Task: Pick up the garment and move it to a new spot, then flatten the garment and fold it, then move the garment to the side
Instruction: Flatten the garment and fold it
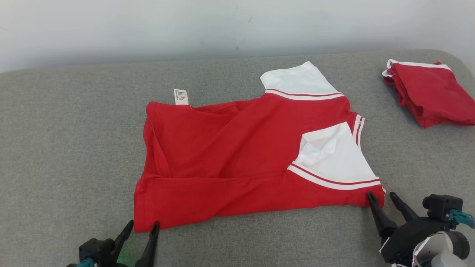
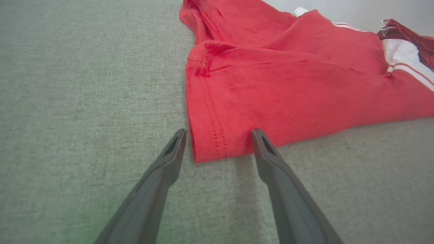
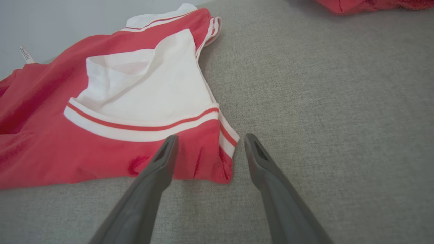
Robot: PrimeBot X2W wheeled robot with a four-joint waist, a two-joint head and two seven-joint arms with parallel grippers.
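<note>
The red jersey garment with white sleeves [image 1: 230, 159] lies crosswise just ahead. The left gripper [image 1: 143, 224] and right gripper [image 1: 380, 194], fingers spread apart, each straddle a near corner.

The print on the label [image 1: 181, 96] of the garment [image 1: 237, 167] is too small to read, the folded red pile [image 1: 430, 92] at the surface's far right corner runs off the picture's right edge, and the left gripper [image 1: 143, 223] is cut off behind its fingers by the bottom edge.

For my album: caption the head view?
Left gripper and right gripper, both open, at near corners of the red shirt.
</note>
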